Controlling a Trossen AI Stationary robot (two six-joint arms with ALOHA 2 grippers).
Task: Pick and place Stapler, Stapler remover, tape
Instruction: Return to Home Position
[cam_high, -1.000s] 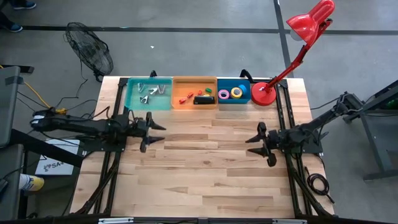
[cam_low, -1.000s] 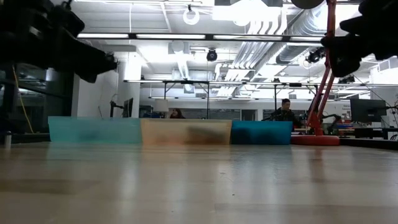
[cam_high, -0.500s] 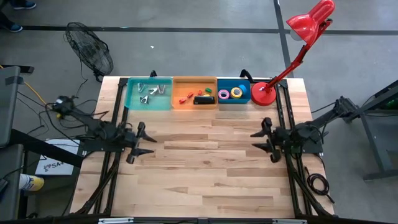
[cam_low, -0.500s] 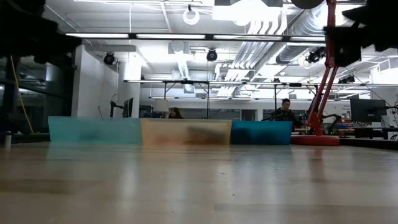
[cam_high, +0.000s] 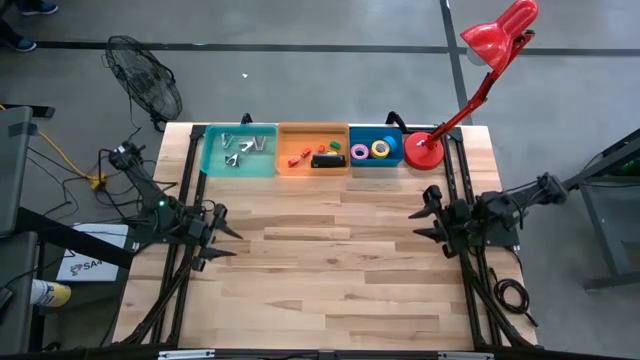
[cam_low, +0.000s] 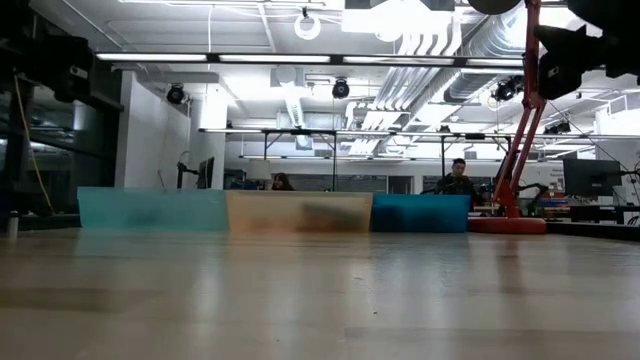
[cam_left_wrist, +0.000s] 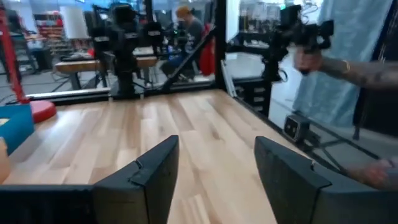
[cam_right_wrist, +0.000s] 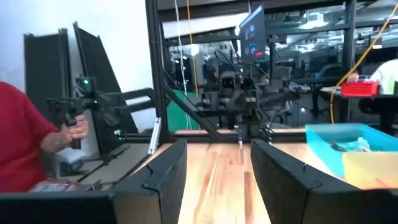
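Note:
The black stapler (cam_high: 326, 160) lies in the orange middle bin (cam_high: 313, 131) at the table's far edge, among small orange and red bits. The tape rolls (cam_high: 372, 150), pink, yellow and blue, lie in the blue bin (cam_high: 376, 162) to its right. Metal staple removers (cam_high: 238, 150) lie in the teal bin (cam_high: 240, 168) on the left. My left gripper (cam_high: 222, 242) hovers open near the table's left edge, its fingers (cam_left_wrist: 149, 174) apart over bare wood. My right gripper (cam_high: 421, 223) hovers open near the right edge, its fingers (cam_right_wrist: 165, 171) apart.
A red desk lamp stands with its base (cam_high: 424, 150) on the far right corner, beside the blue bin. The three bins (cam_low: 298, 212) line the far edge. Bare wood (cam_high: 330, 260) spreads between the arms. People hold controller arms beyond the table's sides: a hand (cam_left_wrist: 311, 56), a red sleeve (cam_right_wrist: 18, 137).
My left arm has drawn back toward the table's left edge and a little toward the near edge, its elbow folding up. My right gripper has pulled slightly toward the right edge. In the low view both arms have moved out toward the picture's sides. Nothing in the bins has moved.

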